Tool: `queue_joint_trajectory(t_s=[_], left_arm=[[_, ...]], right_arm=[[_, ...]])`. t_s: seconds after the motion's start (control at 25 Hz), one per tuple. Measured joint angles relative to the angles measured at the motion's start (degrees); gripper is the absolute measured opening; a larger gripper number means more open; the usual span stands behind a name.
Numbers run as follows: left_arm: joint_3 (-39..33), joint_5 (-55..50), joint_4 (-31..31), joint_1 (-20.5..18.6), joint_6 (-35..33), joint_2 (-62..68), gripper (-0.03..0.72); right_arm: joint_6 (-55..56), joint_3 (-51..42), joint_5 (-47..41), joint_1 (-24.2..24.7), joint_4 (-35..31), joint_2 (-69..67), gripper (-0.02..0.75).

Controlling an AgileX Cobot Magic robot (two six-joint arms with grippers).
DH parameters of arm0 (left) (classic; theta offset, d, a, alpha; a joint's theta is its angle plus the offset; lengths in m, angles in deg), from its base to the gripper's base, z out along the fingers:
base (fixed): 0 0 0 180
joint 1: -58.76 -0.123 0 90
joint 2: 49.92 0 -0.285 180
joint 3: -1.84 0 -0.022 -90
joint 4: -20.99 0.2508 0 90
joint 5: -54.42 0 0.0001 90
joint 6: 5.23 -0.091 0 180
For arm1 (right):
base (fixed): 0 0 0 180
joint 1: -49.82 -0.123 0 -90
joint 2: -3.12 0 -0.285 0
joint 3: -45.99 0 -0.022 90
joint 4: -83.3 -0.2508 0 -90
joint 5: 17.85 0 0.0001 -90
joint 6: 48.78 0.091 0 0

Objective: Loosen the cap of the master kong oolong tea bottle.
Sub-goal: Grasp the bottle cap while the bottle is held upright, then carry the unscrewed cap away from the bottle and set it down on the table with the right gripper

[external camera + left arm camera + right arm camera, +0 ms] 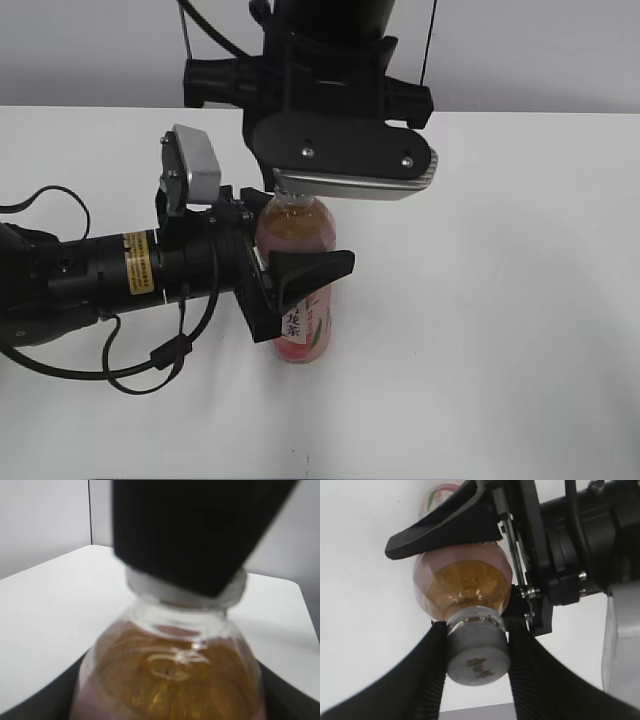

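**At table centre — bottle clamped, cap pinched from above**

On the white table (520,300) the master kong oolong tea bottle (300,235) stood upright, roughly mid-frame in the exterior view, amber tea showing through the clear shoulder and the pink-and-white label low on its body. Left gripper (290,285) came in from the left side, lying nearly level with the tabletop, its black fingers (315,268) wrapped around the bottle's midsection — clenched on it, one finger crossing the front of the label. Left wrist view confirmed: bottle shoulder filled the frame, dark fingers at both lower corners, everything blurred.

Right gripper (477,647) dropped in from above, and in the exterior view its finger hid the cap, the clear neck still showing just below. Right wrist view showed the cap (477,652) squeezed between the two black ribbed fingers (427,680), one on each side, touching its ribbed wall — clamped on the cap. Small dark print sat on the cap's top face. Cap was seated on the neck; whether it had turned at all could not be told. In that view the left gripper's finger crossed the bottle body just beyond the shoulder. A black cable (130,375) looped on the table beside the left arm.
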Motion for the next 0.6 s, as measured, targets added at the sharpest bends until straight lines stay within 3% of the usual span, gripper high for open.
queue_joint_trajectory(t_s=[0.36,0.44,0.6], left_arm=[[0.0,-0.3,-0.1,0.0,0.4,0.0,0.445],[0.0,-0.3,-0.1,0.0,0.4,0.0,0.445],[0.0,-0.3,-0.1,0.0,0.4,0.0,0.445]], right_arm=[[-6.7,0.2,0.5,0.0,0.4,2.2,0.272],[-1.1,0.2,0.5,0.0,1.6,2.2,0.272],[24.4,0.2,0.5,1.3,6.8,3.0,0.272]])
